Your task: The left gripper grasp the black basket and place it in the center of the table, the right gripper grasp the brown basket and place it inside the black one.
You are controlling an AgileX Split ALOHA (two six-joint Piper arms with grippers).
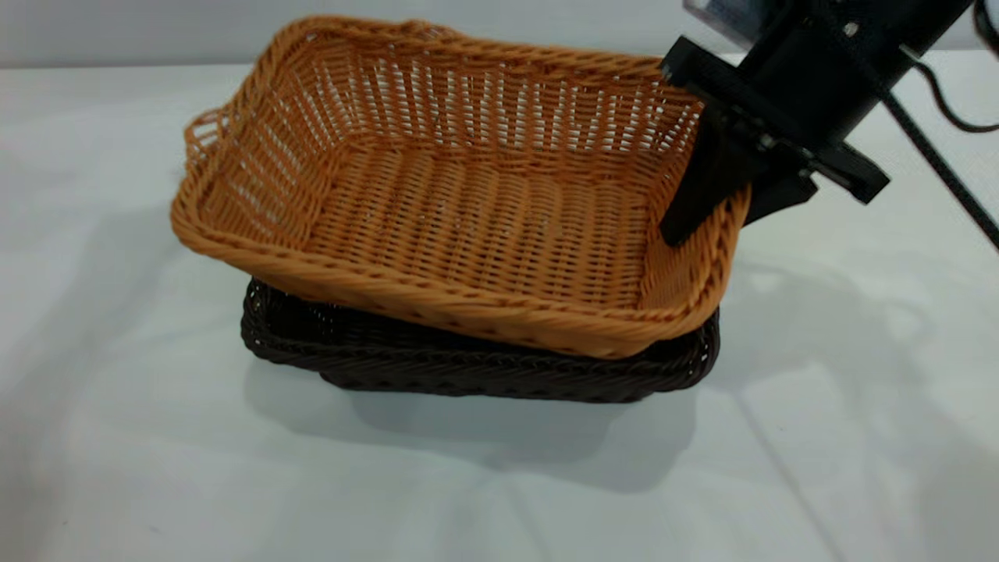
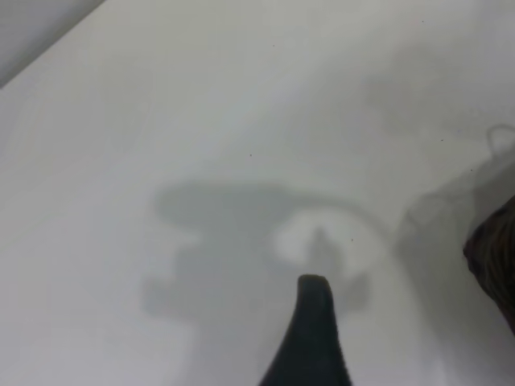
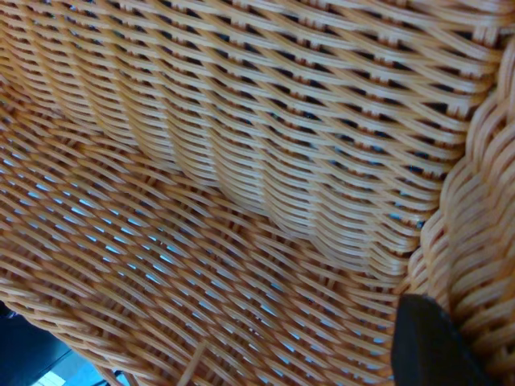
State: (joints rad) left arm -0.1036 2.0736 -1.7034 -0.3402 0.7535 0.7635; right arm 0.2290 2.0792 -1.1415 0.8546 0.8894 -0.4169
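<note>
The brown basket [image 1: 468, 211] hangs tilted, its left end raised, its lower part resting in the black basket [image 1: 468, 367] on the white table [image 1: 819, 390]. My right gripper [image 1: 730, 204] is shut on the brown basket's right rim, one finger inside and one outside. In the right wrist view the brown weave [image 3: 241, 161] fills the picture, with one black finger [image 3: 434, 346] by the braided rim [image 3: 475, 241]. My left gripper [image 2: 398, 322] is out of the exterior view. It is open and empty above bare table, one finger [image 2: 315, 330] showing, the black basket's edge [image 2: 495, 257] beside it.
The right arm's black cable [image 1: 948, 179] trails down over the table at the right. The table's far edge meets a pale wall [image 1: 156, 31] behind the baskets. White table surface lies around both baskets.
</note>
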